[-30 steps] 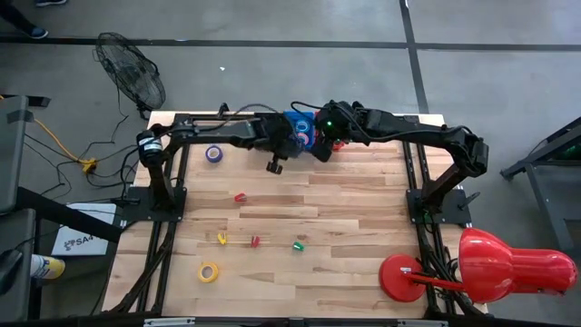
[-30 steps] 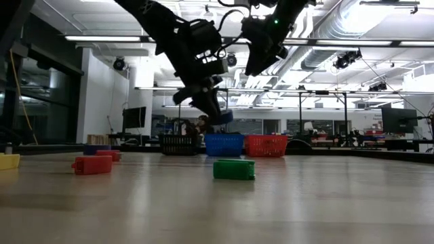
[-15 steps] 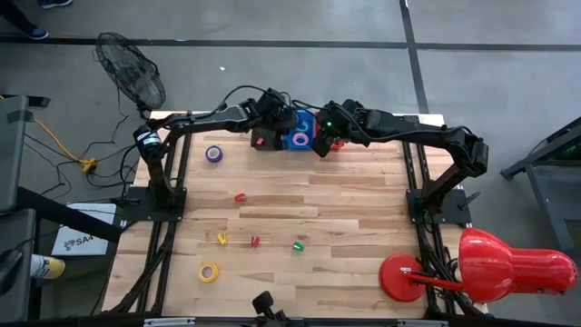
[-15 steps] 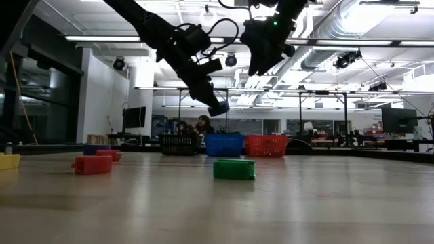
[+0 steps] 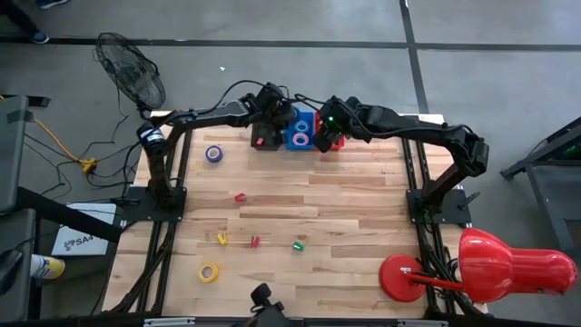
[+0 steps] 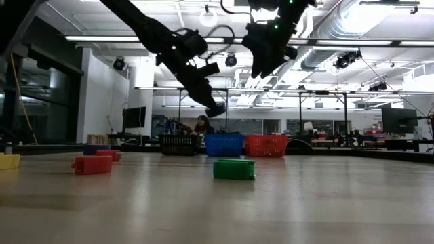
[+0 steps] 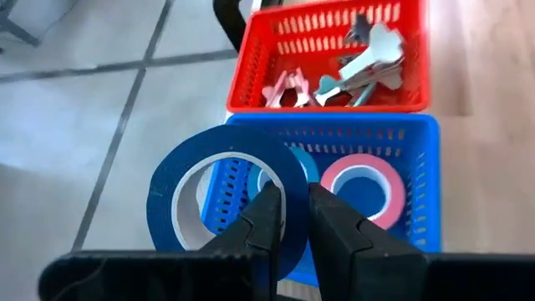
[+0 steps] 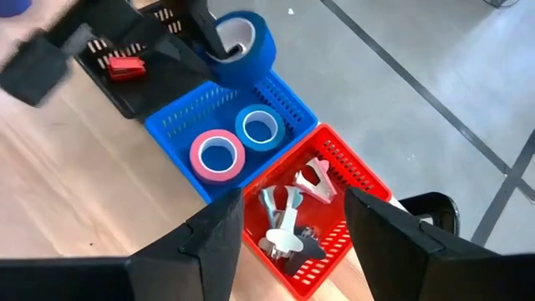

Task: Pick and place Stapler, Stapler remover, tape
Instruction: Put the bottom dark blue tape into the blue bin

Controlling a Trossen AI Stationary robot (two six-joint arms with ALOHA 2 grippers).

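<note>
Left claw grasps a blue tape roll above the blue basket; right claw, released, hovers beside it.

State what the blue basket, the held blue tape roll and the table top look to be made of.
Blue basket: likely moulded plastic, slotted walls, uniform colour.
Blue tape roll: smooth blue tape on a pale, probably cardboard core, pinched by the left gripper.
Table top: wood, visible plank seams and grain, light finish.

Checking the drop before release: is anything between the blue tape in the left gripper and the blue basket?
Nothing visible. The left gripper holds the blue tape roll near the open-topped blue basket, which holds a pink roll and a blue roll.
</note>
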